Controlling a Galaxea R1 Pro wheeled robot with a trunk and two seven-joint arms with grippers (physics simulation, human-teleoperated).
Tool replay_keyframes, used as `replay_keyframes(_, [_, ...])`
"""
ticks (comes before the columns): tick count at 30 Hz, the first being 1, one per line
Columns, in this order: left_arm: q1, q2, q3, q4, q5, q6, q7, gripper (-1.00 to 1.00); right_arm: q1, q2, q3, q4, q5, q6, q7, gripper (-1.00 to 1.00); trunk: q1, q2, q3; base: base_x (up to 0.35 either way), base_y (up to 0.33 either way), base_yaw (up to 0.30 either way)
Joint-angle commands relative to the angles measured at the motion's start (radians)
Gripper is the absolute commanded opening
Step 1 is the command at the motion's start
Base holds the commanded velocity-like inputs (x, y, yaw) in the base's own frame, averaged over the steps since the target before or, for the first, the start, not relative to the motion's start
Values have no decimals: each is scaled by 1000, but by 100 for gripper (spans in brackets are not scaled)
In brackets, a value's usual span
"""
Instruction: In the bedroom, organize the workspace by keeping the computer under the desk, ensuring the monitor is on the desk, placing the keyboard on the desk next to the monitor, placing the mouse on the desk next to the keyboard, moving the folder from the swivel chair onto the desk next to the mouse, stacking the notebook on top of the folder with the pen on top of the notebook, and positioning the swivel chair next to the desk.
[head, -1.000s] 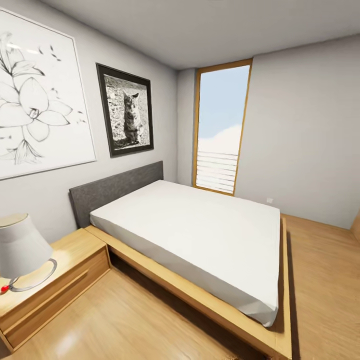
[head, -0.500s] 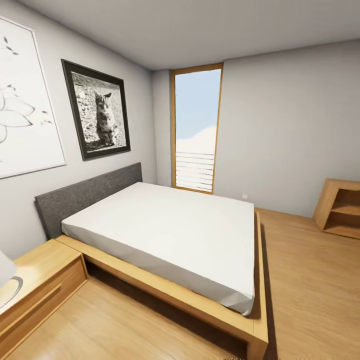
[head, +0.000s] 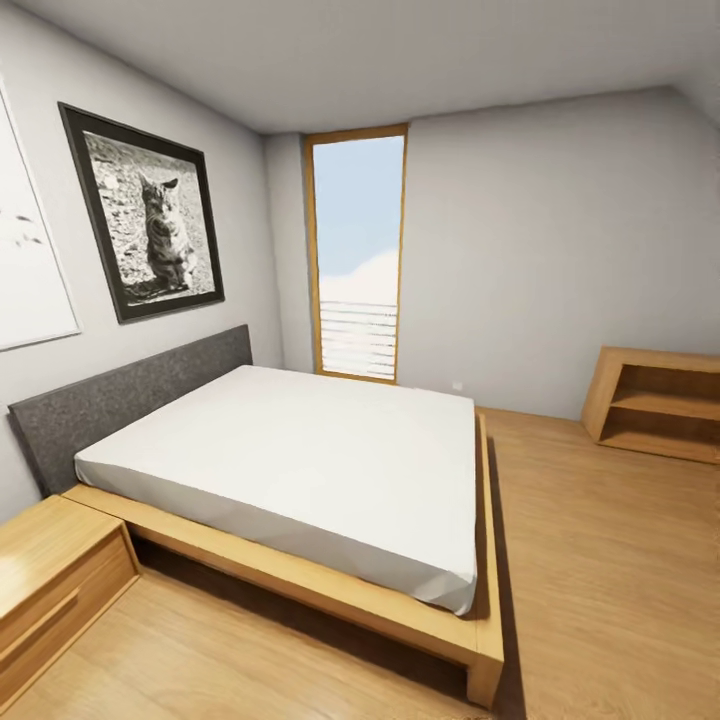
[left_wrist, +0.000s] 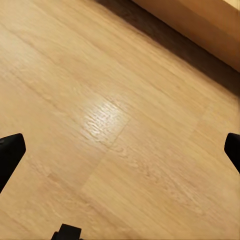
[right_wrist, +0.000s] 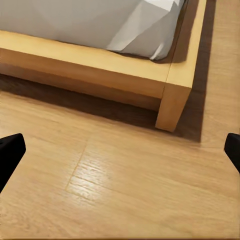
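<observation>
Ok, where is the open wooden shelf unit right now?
In the head view, the low open wooden shelf unit stands on the wood floor at the far right, against the grey back wall, right of the bed.

A bedroom in a home. A low bed (head: 300, 470) with a white mattress, light-wood frame and grey headboard (head: 120, 400) fills the middle of the frame. A framed cat photograph (head: 145, 225) hangs at upper left, a wooden nightstand (head: 50, 580) sits at lower left, a tall window (head: 357, 255) stands at centre back, and an open wooden shelf unit (head: 660, 400) is at right on wood flooring (head: 620, 580).
</observation>
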Motion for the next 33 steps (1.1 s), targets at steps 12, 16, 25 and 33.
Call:
replay_keyframes(12, [-1, 0, 2, 0, 1, -3, 0, 100, -1, 4, -3, -6, -8, 0, -3, 100, 0, -1, -6, 0, 0, -17])
replay_keyframes(16, [-1, 0, 1, 0, 2, -3, 0, 100, -1, -1, -5, -9, -7, 1, -3, 100, 0, -1, -12, -31, 57, -72])
replay_keyframes(25, [-1, 1, 1, 0, 3, -3, 0, 100, -1, -8, -6, -11, -6, -4, -2, 100, 0, -1, -24, -37, 171, -176])
replay_keyframes(33, [-1, 1, 2, 0, 3, -4, 2, 100, -1, -16, -6, -11, -4, -8, 0, 100, 0, -1, -25, -1, 10, -290])
